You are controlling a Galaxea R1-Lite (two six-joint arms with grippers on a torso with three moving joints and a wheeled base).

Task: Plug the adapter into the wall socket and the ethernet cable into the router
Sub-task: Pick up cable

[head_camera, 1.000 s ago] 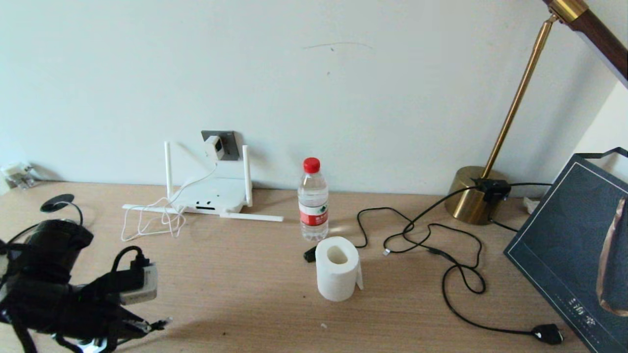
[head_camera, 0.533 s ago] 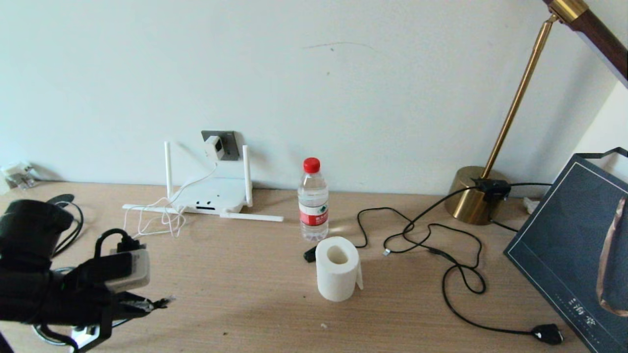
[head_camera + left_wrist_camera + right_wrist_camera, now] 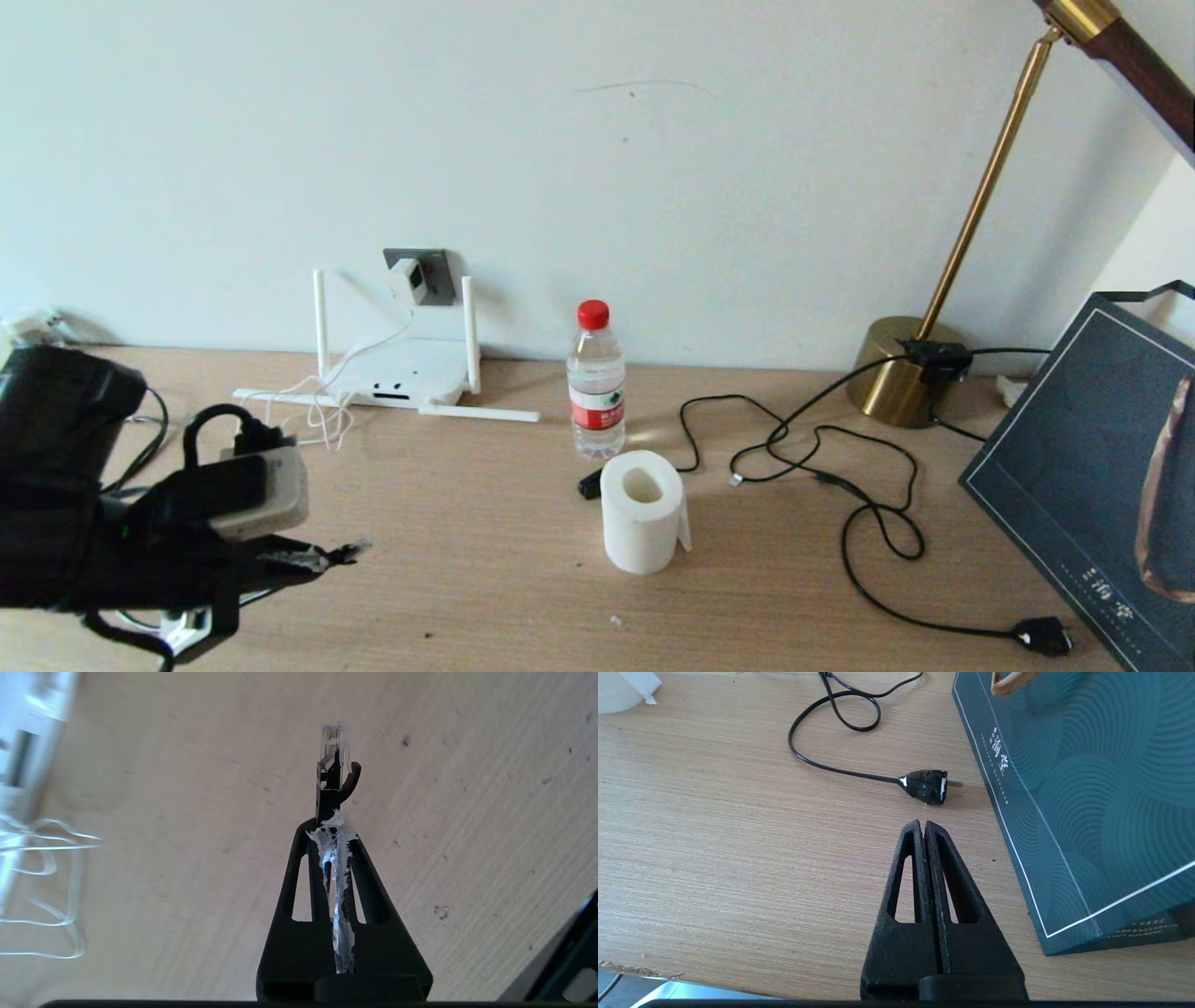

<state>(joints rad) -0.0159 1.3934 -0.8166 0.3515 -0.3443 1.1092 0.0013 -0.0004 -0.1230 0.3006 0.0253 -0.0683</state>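
Carrying the ethernet cable (image 3: pixel 350 551), the left end effector (image 3: pixel 322 558) has swung away from the near-left corner of the surface (image 3: pixel 485 560) and toward the router (image 3: pixel 403 373); its tip now points further inward than it did a second ago, though it is still well short of the router's near edge. Its fingers are pinched narrow on the black boot of the plug, and in the left wrist view the clear tip (image 3: pixel 334 744) juts out straight beyond them.

Behind the router, the adapter (image 3: pixel 407 279) already sits in the wall socket (image 3: pixel 432 266), its white cord (image 3: pixel 299 411) looping down just left of the router. The right end effector (image 3: pixel 924 828) rests closed and empty, far to the right of the router, near the lamp plug (image 3: pixel 927 786) and the dark box (image 3: pixel 1087 788). Nothing else has shifted; the bottle (image 3: pixel 596 383) and paper roll (image 3: pixel 642 511) to the router's right stand where they were.

The main risk, as I judge it, is the grip: it holds only the boot, so the plug could twist or slide back when pressed against the port. The dark ports on the router's near edge are small, and a slightly tilted approach could jam the tip or push the light router backward. The trailing cable might also snag the white cord.
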